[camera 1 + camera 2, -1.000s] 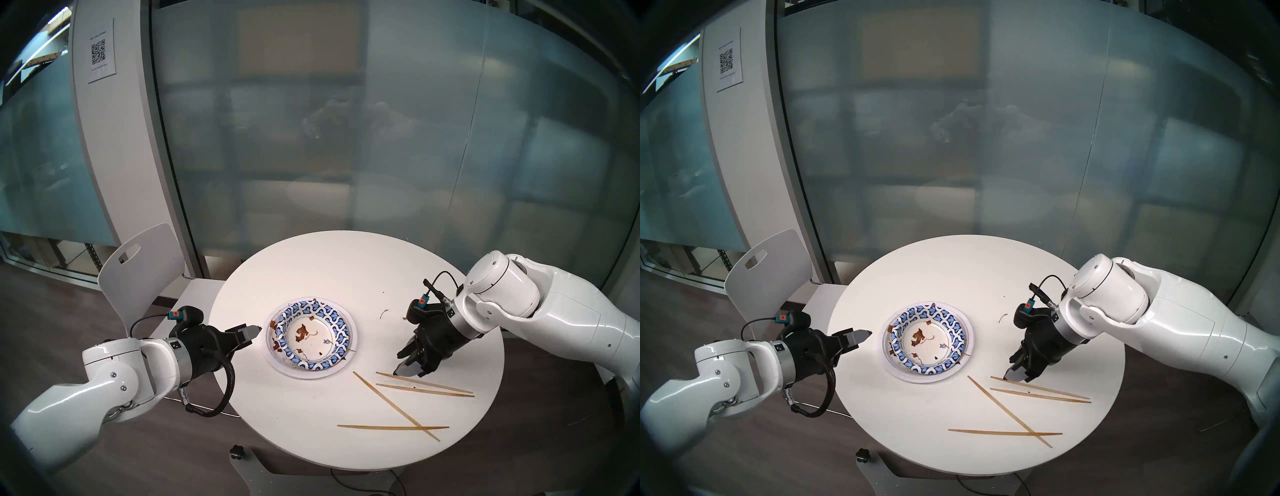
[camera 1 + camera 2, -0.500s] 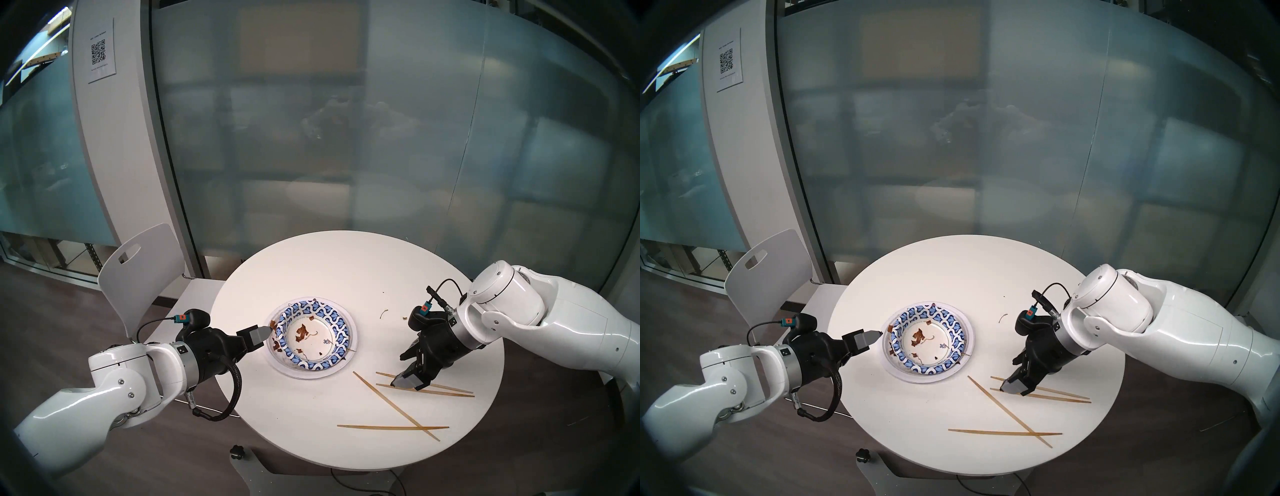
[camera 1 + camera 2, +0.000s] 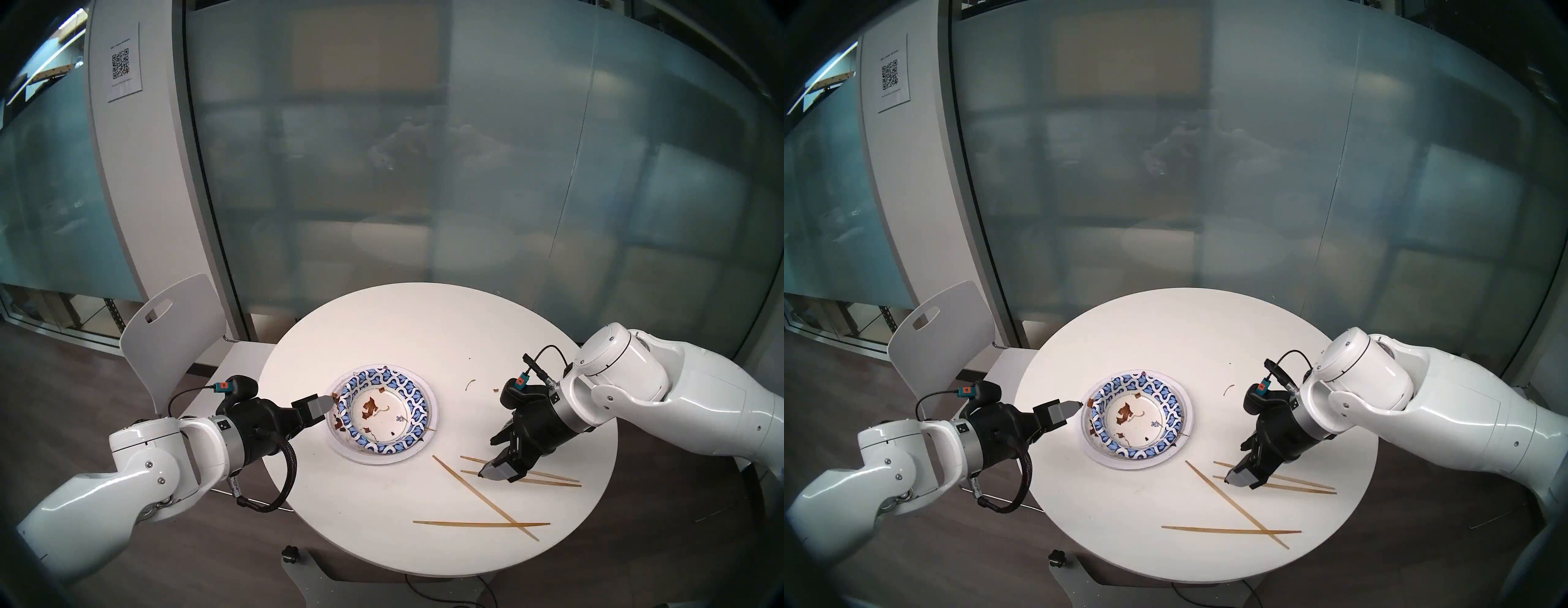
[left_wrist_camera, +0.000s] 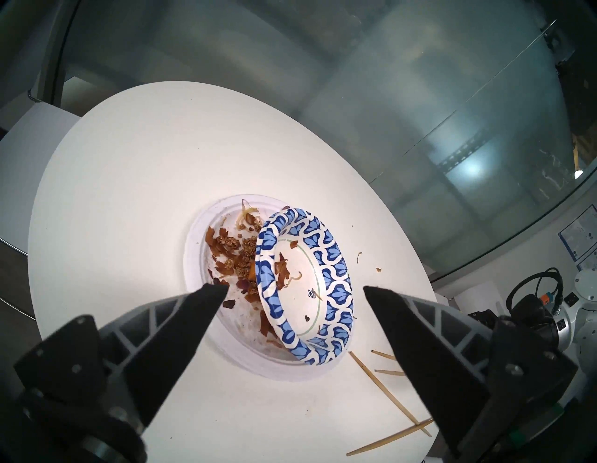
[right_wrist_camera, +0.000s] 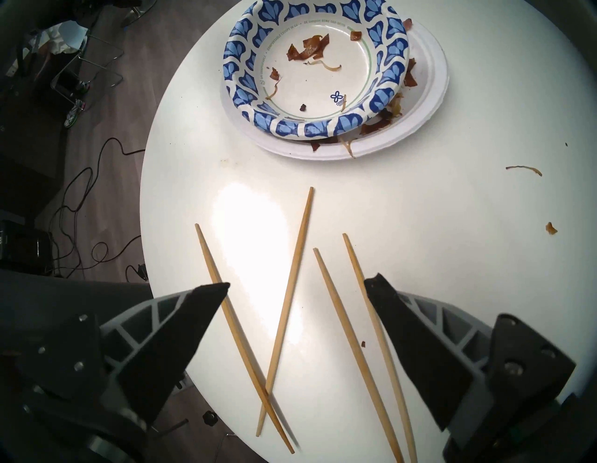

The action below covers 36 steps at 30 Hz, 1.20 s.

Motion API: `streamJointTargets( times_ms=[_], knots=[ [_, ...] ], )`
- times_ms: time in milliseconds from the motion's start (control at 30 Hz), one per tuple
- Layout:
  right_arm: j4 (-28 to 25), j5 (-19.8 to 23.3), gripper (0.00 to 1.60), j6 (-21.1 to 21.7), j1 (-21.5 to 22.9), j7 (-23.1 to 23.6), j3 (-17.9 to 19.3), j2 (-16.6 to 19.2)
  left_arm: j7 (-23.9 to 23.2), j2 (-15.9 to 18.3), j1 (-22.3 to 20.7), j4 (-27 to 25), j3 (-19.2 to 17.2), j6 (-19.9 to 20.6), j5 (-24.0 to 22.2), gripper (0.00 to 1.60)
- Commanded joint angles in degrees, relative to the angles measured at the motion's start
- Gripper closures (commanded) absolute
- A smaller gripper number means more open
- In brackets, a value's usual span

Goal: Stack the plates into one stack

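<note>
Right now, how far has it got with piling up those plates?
It looks nearly finished. A blue-patterned plate already sits in a wider plain white plate on the round table, tilted on brown food scraps; no plate lies apart. Nothing is in hand: the left gripper and right gripper have open, empty jaws. Four chopsticks lie loose. What remains, perhaps, is seating the top plate level.
</note>
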Motion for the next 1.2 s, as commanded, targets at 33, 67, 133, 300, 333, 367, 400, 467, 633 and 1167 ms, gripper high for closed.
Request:
streamJointTargets(
  times_ms=[33,67,133,300,333,367,400,467,633,1167],
  knots=[
    [-4.1,2.6,0.0,-0.1,-2.4,-6.1,-1.1,0.1,-0.1,-0.1,0.1,-0.1,-0.2,-0.4,0.4,0.0],
    [-4.8,2.9,0.0,-0.1,-2.7,-7.8,-1.3,0.0,-0.1,-0.2,0.1,-0.2,0.0,-0.5,0.4,0.0],
    [-5.7,3.9,0.0,-0.1,-3.1,-9.7,-1.5,0.0,0.0,-0.4,0.1,-0.4,0.2,-0.6,0.6,0.0],
    [-9.2,5.0,0.0,-0.1,-3.4,-15.1,-3.4,1.3,0.1,-0.8,0.2,-0.9,0.1,-0.9,0.6,0.0],
    [-9.6,5.1,0.0,-0.1,-3.6,-15.8,-3.5,1.5,0.2,-0.8,0.2,-0.9,0.1,-0.9,0.6,0.0],
    [-10.4,5.3,0.0,-0.1,-3.6,-16.5,-3.8,1.9,0.2,-0.8,0.2,-1.0,0.0,-1.0,0.6,0.0],
    [-11.0,5.7,0.0,-0.1,-3.4,-17.4,-4.4,2.3,0.2,-0.8,0.2,-0.9,0.0,-0.9,0.6,0.0],
    [-12.0,5.0,0.0,-0.1,-2.7,-18.3,-5.9,2.7,0.3,-0.9,0.2,-0.8,0.0,-0.9,0.6,0.0],
    [-12.5,6.4,0.0,-0.1,-1.4,-22.5,-9.4,2.6,0.2,-0.9,0.3,-0.5,0.0,-0.9,0.8,0.0],
    [-9.6,8.7,0.0,-0.1,5.2,-27.8,-17.9,0.8,0.1,-1.2,0.3,-0.1,-0.6,-0.8,0.7,0.0]
  ],
)
